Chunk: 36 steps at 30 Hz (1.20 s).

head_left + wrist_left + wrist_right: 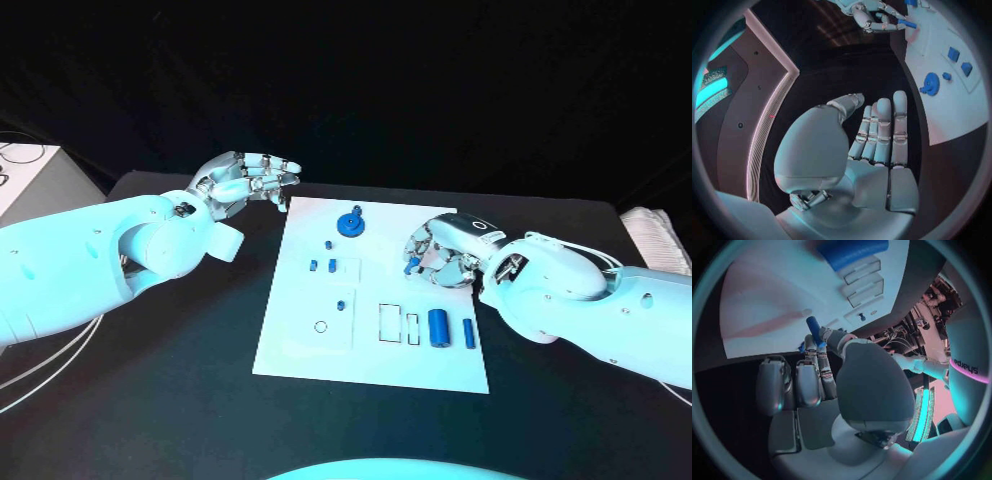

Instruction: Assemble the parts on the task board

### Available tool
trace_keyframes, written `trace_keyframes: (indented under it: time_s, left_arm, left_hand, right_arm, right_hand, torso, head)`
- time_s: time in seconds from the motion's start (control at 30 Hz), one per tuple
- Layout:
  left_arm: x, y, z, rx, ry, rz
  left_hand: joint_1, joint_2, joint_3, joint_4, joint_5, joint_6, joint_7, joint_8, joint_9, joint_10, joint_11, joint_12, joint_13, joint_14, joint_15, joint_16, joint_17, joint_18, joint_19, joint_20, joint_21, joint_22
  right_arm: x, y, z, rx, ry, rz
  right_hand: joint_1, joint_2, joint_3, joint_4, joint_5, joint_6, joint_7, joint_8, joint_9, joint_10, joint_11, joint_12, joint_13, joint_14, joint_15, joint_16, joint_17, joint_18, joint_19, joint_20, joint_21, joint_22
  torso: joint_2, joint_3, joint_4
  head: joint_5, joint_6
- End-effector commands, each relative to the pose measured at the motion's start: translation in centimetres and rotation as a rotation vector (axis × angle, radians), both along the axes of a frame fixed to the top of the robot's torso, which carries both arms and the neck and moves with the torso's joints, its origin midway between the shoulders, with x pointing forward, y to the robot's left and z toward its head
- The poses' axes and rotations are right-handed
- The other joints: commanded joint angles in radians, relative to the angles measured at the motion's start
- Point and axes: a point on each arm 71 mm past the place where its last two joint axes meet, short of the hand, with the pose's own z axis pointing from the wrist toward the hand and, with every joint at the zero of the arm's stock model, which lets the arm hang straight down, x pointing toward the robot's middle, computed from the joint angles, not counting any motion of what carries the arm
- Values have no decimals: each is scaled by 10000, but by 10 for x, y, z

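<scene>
Head view puts the white task board (296,345) in the middle of the black surface (173,400), with most of the blue parts on it. A blue gear (351,223) stands near the far end. Small blue pieces (330,265) sit in the middle. Two blue cylinders (438,326) lie beside rectangular outlines near the closer end, and a ring outline (320,327) looks unfilled.

The right hand (444,252) hangs over the board's right edge, its fingers (820,352) pinching a small blue peg (813,329) just above the white plate. The left hand (242,182) hovers off the board's far left corner, fingers (882,130) straight, side by side and holding nothing.

To my eye the work is early: one peg is in hand and not yet seated, and the loose cylinders are still waiting. Which sockets are already filled I cannot tell.
</scene>
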Motion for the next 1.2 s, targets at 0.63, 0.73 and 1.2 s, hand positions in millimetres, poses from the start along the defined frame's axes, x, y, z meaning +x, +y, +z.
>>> trace_keyframes:
  time_s: [0.63, 0.73, 1.2]
  left_arm:
    - [1, -8, -1, -165, 16, -341]
    - [2, -10, -1, -191, 21, -404]
    - [1, -12, -1, -214, 46, -494]
  left_hand:
    - [-49, 21, -24, 33, 6, -60, 4, 65, -3, -66, -30, -11, -11, -57, -15, -34, -9, 156, 74, -3, -42, -27]
    - [-46, 19, -25, 34, 6, -61, 5, 69, -2, -67, -30, -9, -11, -59, -15, -33, -9, 156, 76, -3, -45, -30]
    - [-49, 12, -32, 39, 6, -70, 7, 71, -4, -71, -28, -5, -12, -63, -14, -32, -9, 156, 78, -2, -51, -35]
  right_arm:
    - [-44, 79, 6, 1121, -427, 1973]
    - [-50, 94, -4, 1114, -361, 2253]
    - [-57, 119, -34, 984, 26, 2450]
  right_hand:
    - [132, 244, 159, -74, -28, -76, 16, 195, 729, 659, -541, -117, 314, 282, -83, 38, -26, -150, 2, -76, -29, -34]
    - [125, 243, 183, -96, -15, -90, 20, 200, 747, 664, -537, -136, 322, 281, -82, 35, -31, -148, -2, -77, -38, -40]
    - [112, 241, 216, -128, -11, -108, 33, 209, 773, 669, -530, -166, 336, 273, -79, 16, -69, -142, -12, -76, -64, -61]
  torso:
    - [-6, 0, -7]
    - [4, -23, 19]
    - [23, -14, 7]
  head:
    - [233, 108]
    - [280, 114]
    - [415, 28]
